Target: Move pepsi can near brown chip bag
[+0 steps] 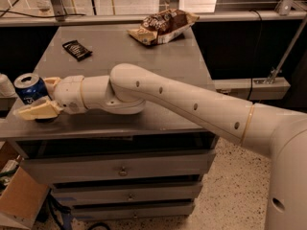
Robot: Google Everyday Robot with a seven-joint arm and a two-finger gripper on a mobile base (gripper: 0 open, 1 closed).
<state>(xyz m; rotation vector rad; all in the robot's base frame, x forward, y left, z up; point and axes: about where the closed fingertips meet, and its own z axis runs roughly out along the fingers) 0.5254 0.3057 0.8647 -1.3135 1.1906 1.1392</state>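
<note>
The pepsi can (pixel 29 87), dark blue with a silver top, stands upright at the front left corner of the grey table (pixel 158 66). My gripper (pixel 35 97) reaches in from the right with its fingers spread on either side of the can. The near finger (pixel 37 111) lies in front of the can and the far finger (pixel 51 82) behind it. I cannot tell whether they touch the can. The brown chip bag (pixel 163 25) lies at the far edge of the table, well to the right of the can.
A small flat black packet (pixel 76 50) lies on the far left part of the table. The table has drawers (pixel 122 169) below. A cardboard box (pixel 17 200) sits on the floor at the lower left. A white object (pixel 5 85) shows at the left edge.
</note>
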